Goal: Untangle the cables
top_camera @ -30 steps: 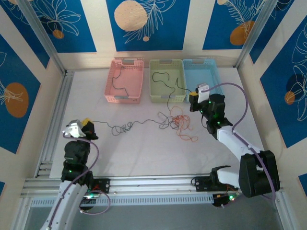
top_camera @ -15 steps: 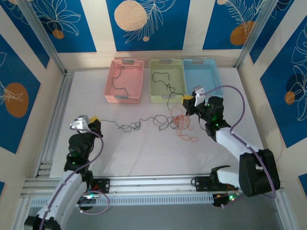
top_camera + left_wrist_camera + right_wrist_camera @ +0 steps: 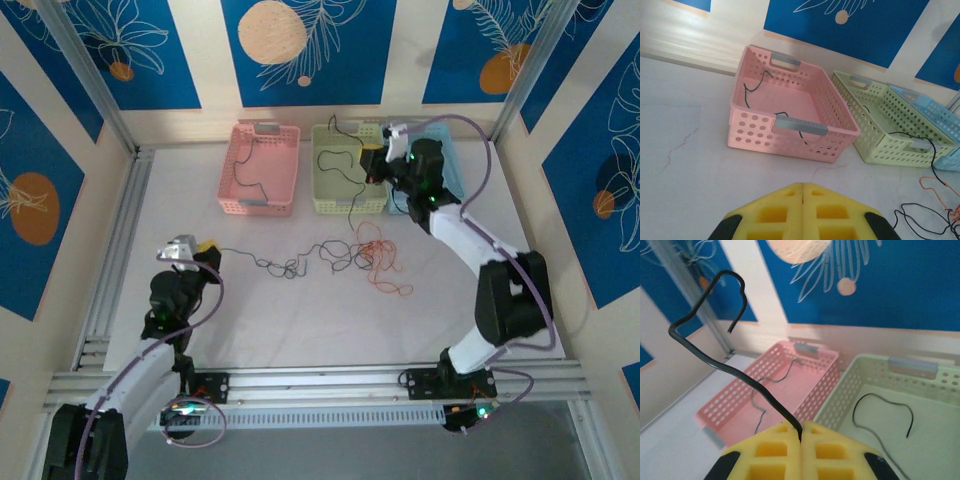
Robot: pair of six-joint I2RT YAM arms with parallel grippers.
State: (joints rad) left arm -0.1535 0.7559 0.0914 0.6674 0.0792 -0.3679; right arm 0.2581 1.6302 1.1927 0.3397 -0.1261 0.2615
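While the left fingers (image 3: 207, 250) are held low over the left part of the bench (image 3: 300, 325), their yellow pads (image 3: 785, 210) are seen pressed fully together in the left wrist view. In the top view a long black cable (image 3: 236, 256) runs slack and bent from them toward the right, its end caught between them. That line is joined to the tangled cables (image 3: 320, 260), which are spread over the middle of the bench just in front of the baskets. Dark wires are looped there, and an orange-red cable (image 3: 385, 265) is coiled at the right end of the knot. The right fingers (image 3: 372, 160) are raised above the green basket (image 3: 335, 205) and are likewise closed. In the right wrist view a bent black cable (image 3: 790, 419) is pinched between them and is seen rising up and to the left, with a hooked free end in the air. Another loose black wire (image 3: 340, 165) is lying inside the green basket, and one more (image 3: 245, 175) is lying in the pink basket (image 3: 258, 207) to its left. The blue basket (image 3: 452, 180), on the right of the row, is partly covered by the right arm.
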